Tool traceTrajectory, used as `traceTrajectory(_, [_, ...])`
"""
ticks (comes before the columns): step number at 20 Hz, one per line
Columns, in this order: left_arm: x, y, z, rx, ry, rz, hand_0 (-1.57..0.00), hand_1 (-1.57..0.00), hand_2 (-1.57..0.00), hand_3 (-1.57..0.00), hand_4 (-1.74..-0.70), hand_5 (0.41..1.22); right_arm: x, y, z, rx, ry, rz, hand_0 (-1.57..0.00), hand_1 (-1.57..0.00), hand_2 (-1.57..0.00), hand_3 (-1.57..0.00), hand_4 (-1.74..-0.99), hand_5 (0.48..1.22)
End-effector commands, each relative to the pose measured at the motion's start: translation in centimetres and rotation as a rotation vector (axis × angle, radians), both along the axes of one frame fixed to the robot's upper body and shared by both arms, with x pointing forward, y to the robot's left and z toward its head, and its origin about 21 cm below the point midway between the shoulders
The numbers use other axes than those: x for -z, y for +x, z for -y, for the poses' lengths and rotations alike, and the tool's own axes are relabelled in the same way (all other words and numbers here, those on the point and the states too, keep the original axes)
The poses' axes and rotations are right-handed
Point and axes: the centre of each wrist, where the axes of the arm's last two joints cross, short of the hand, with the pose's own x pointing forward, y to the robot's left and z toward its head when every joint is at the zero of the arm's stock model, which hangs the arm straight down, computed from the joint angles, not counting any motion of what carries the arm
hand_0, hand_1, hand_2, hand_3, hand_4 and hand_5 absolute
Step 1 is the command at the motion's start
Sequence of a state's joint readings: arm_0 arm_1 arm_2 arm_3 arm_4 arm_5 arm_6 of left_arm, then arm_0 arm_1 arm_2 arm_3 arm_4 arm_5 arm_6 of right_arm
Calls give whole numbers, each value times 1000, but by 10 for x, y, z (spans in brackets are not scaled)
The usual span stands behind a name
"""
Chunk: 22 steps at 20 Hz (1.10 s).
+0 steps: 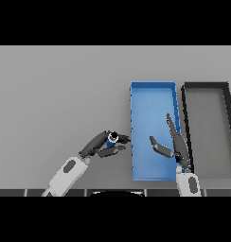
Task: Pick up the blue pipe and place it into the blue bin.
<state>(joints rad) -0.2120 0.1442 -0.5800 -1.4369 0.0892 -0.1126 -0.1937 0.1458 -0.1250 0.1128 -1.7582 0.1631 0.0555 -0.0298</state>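
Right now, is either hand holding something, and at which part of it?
The left hand pinches the blue pipe near its white-rimmed end. The right hand, open over the blue bin, holds nothing.

Most of the blue pipe [111,138] hidden inside the left hand [104,144].

The table [56,94] looks matt grey, the blue bin [153,92] smooth plastic, the black bin [205,86] matt dark.
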Motion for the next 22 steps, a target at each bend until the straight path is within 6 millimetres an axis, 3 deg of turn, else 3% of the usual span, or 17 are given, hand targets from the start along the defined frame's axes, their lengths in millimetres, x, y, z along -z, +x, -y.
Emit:
traceTrajectory(1, [-9,0,4,6,-8,19,-1512,-1522,-1525,-1446,-1721,1201,2,-2,-3,-4,-7,1,1,1,1,1,-1183,606])
traceTrajectory(8, [-45,-3,16,62,-9,51,-1559,-1561,-1561,-1490,-1737,1217,3,-6,2,3,-10,26,1,1,1,1,-1141,603])
traceTrajectory(12, [-46,-4,20,69,25,43,-1566,-1567,-1567,-1496,-1739,1219,6,-1,4,7,-10,23,1,1,1,1,-1127,605])
traceTrajectory(17, [-41,-5,17,72,35,35,-1569,-1570,-1570,-1495,-1740,1219,12,-3,0,-4,51,10,1,1,1,1,-1176,605])
traceTrajectory(19, [-44,-3,19,71,50,36,-1570,-1570,-1570,-1495,-1741,1220,6,-4,7,-65,125,64,1,1,1,1,-1196,622])
traceTrajectory(22, [-45,-3,18,75,53,30,-1570,-1571,-1571,-1496,-1741,1220,-30,-1,20,-262,253,120,1,1,1,1,-1231,572])
